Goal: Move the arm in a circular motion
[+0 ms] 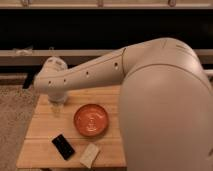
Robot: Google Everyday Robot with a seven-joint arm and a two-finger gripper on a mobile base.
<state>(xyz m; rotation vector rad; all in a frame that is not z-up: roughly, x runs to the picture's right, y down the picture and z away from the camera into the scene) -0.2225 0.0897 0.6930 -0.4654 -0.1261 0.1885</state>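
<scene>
The cream-white arm (150, 85) fills the right half of the camera view. Its thick segment with small dark dots runs left to a rounded elbow joint (51, 75) above the table's far left corner. From the elbow a short segment points down. The gripper (57, 103) hangs at its end, well above the wooden table (45, 127) at the back left, to the left of an orange bowl (91, 120).
A black phone (63, 146) and a pale flat bar (90, 155) lie near the table's front edge. A dark shelf unit (100, 35) runs along the back. Carpet (12, 120) lies to the left. The arm hides the table's right side.
</scene>
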